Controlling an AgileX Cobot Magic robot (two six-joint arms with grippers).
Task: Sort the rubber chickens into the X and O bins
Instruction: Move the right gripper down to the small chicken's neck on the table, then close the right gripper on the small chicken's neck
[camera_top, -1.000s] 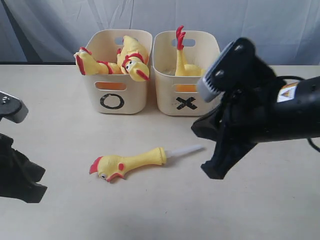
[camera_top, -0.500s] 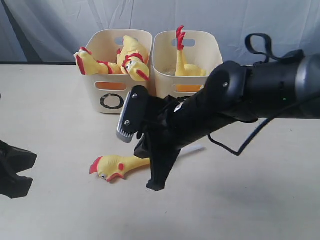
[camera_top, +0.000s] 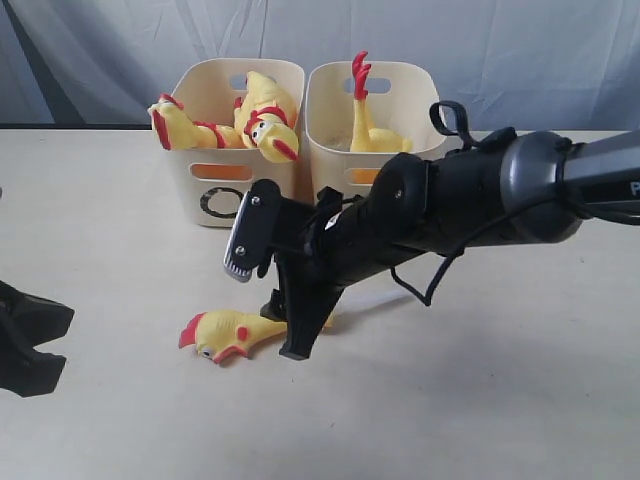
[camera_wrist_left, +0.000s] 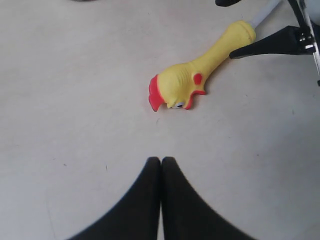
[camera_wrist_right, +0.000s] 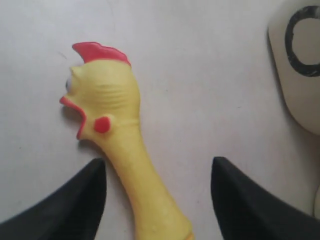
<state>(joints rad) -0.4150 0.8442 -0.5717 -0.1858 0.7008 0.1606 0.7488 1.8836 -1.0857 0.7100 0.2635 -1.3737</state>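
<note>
The head-and-neck chicken piece (camera_top: 225, 333) (camera_wrist_left: 200, 75) (camera_wrist_right: 120, 130) lies on the table in front of the bins. My right gripper (camera_top: 283, 325) (camera_wrist_right: 159, 167) is open and low over it, one finger on each side of the yellow neck, not closed on it. Its white tube (camera_wrist_left: 265, 7) is partly hidden behind the right arm in the exterior view. Two whole chickens (camera_top: 250, 120) rest in the O bin (camera_top: 235, 190) (camera_wrist_right: 300, 75). The headless body (camera_top: 365, 120) stands in the X bin (camera_top: 330, 130), whose mark is covered by the arm. My left gripper (camera_top: 30, 340) (camera_wrist_left: 161, 160) is shut and empty at the left edge.
The right arm (camera_top: 450, 200) stretches across the front of the X bin. A grey-blue cloth (camera_top: 500, 50) hangs behind the table. Bare tabletop (camera_top: 120, 250) lies between the left gripper and the chicken piece.
The right arm has swung left and down from the right side, bringing its open jaws around the chicken piece's neck. The left gripper shifted slightly left early on, then stayed.
</note>
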